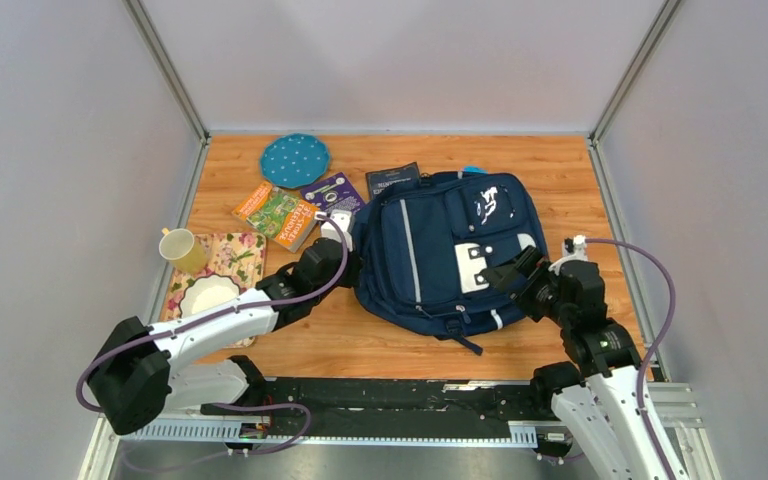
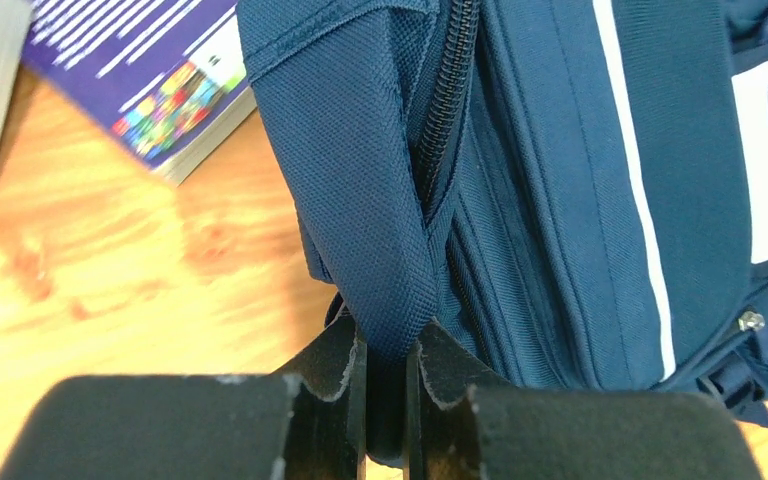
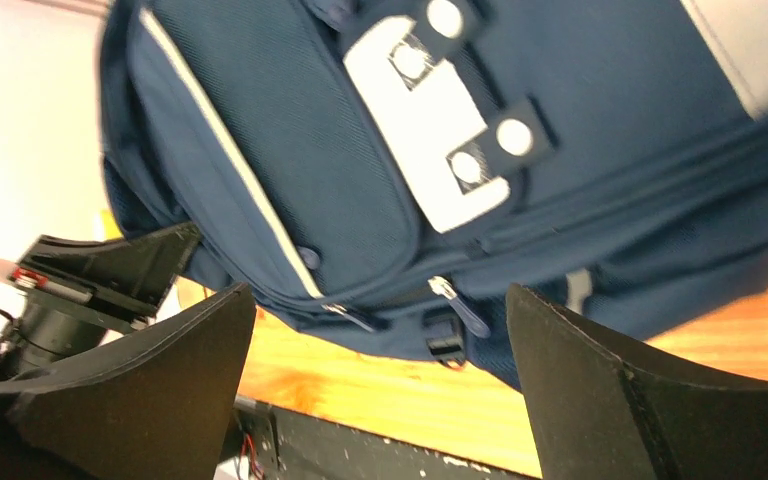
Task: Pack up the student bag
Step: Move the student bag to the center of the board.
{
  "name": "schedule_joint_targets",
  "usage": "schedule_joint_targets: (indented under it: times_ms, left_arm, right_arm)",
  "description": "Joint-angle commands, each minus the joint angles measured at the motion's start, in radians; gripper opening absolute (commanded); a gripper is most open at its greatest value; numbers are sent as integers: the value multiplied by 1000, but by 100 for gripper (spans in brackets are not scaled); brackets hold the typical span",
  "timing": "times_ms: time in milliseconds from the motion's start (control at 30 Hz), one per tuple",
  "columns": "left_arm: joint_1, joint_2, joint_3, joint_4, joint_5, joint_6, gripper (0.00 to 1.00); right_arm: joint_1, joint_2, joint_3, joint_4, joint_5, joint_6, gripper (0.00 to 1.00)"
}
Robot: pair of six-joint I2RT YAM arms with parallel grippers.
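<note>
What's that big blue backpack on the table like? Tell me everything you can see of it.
The backpack is navy woven fabric with a thin pale stripe, a white patch and zipped front pockets. It lies flat, front up, on the wooden table. The left gripper pinches a fold at its left edge beside a zip; the right gripper hangs open by its front pocket, apparently not touching.

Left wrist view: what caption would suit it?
Left tool pinching a fold of the navy bag beside a purple book.
</note>
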Motion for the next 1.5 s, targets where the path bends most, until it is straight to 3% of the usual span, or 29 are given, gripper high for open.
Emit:
schedule_joint_targets:
  times_ms: [0, 333, 700, 833, 900, 1033, 1267, 1467]
  left_arm:
    - [15, -78, -36, 64, -200, -133, 0]
    - [19, -56, -36, -90, -190, -255, 0]
    - [29, -42, -35, -151, -174, -267, 0]
    - [31, -111, -90, 14, -32, -122, 0]
    - [29, -154, -78, 72, 95, -63, 0]
    - [29, -183, 31, 114, 263, 104, 0]
    - [57, -145, 405, 41, 237, 343, 0]
    - [58, -358, 354, -91, 111, 338, 0]
  right_arm:
    - [2, 20, -82, 38, -131, 22, 99]
    - [17, 28, -256, 28, -119, 122, 100]
    - [37, 18, -260, -8, -53, 114, 100]
    - [37, -34, -119, -47, 68, 2, 100]
    - [33, -49, 6, -83, 238, -65, 100]
    - [36, 26, 205, -98, 428, -185, 100]
    - [21, 273, 427, -63, 459, -276, 100]
    - [-5, 351, 466, 40, 401, -303, 100]
